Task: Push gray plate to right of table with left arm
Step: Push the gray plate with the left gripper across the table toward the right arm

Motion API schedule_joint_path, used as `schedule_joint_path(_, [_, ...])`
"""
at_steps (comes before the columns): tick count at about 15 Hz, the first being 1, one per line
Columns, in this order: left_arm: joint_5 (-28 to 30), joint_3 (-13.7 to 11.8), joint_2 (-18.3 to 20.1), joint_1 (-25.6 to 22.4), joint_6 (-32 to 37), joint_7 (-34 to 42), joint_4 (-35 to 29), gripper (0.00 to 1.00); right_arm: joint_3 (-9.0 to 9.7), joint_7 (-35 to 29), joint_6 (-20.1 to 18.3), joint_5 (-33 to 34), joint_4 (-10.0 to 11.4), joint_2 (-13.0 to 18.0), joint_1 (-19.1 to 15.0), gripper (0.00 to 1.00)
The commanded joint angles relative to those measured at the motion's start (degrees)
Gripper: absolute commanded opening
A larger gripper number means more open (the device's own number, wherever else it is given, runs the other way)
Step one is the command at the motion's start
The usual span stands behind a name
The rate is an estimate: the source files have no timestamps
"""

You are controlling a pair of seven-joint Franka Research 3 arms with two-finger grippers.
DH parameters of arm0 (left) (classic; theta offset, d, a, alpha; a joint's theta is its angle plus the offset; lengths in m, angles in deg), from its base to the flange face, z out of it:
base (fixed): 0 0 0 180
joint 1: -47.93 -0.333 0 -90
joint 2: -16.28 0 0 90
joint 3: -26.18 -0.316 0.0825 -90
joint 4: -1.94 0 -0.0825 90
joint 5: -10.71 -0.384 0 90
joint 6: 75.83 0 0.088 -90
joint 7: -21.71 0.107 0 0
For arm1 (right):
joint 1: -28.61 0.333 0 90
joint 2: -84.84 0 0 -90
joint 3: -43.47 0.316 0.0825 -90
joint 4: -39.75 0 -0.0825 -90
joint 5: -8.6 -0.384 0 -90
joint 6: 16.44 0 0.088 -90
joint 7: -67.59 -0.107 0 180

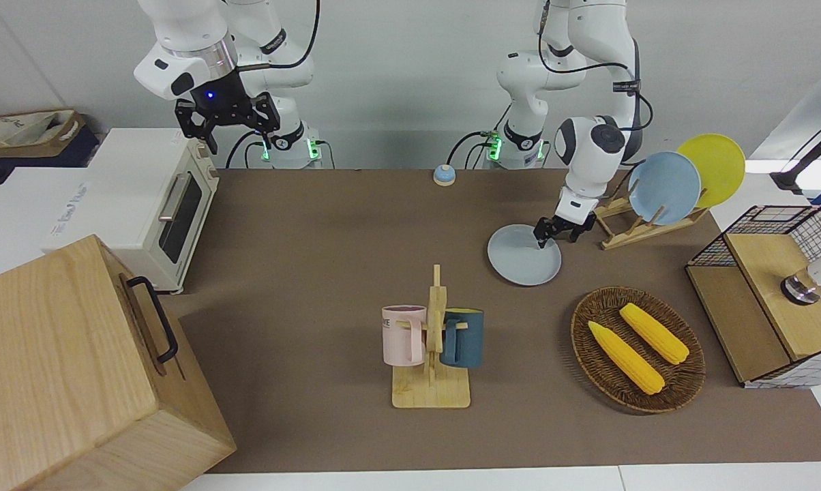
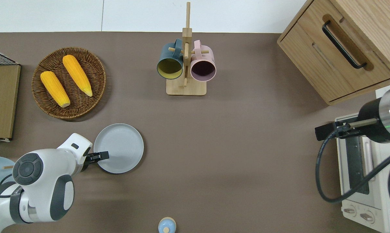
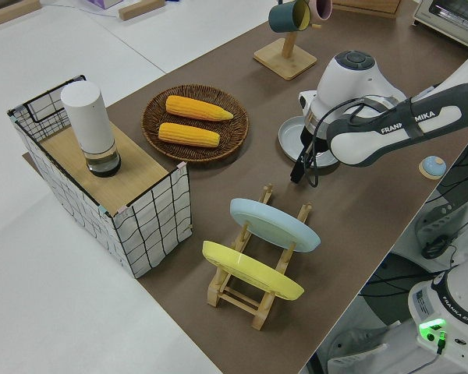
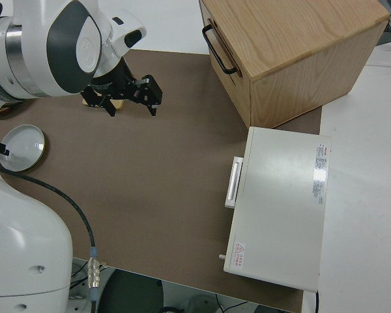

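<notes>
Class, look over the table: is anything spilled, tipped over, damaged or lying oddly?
Nothing stands out. The gray plate lies flat on the table with the left gripper at its rim, and the mugs hang on their rack.

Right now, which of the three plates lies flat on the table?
The gray plate, at the left gripper. The sky-blue plate and yellow plate stand in the wooden rack.

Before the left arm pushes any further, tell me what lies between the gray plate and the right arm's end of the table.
Nothing visible does. The left gripper jaws rest at the gray plate rim, and the bare table stretches toward the right arm's end until the toaster oven. The mug rack stands farther from the robots, off that line.
</notes>
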Motion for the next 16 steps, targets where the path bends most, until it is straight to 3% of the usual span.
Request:
schedule_joint_path(1, [-0.58,-0.51,0.4,0.65,-1.51,-0.96,-1.19,0.85,0.77,-0.14,-0.83,-0.59,-0.45,0.17,-1.15,0.983])
schedule_joint_path(4, [-0.58,-0.51,0.4,0.74,-1.51,-0.96,-1.19,0.43,0.77,-0.14,-0.83,-0.59,-0.45,0.17,-1.15,0.983])
schedule_joint_path(8, [-0.58,-0.51,0.4,0.65,-1.42,-0.96,-1.19,0.01,0.77,-0.14,-0.83,-0.59,-0.45,0.17,-1.15,0.983])
schedule_joint_path(16, [-0.5,-0.51,-0.21,0.74,-0.98,-1.23,-1.1,0.0,0.86,-0.05,-0.83,-0.59,-0.45,0.17,-1.15,0.983])
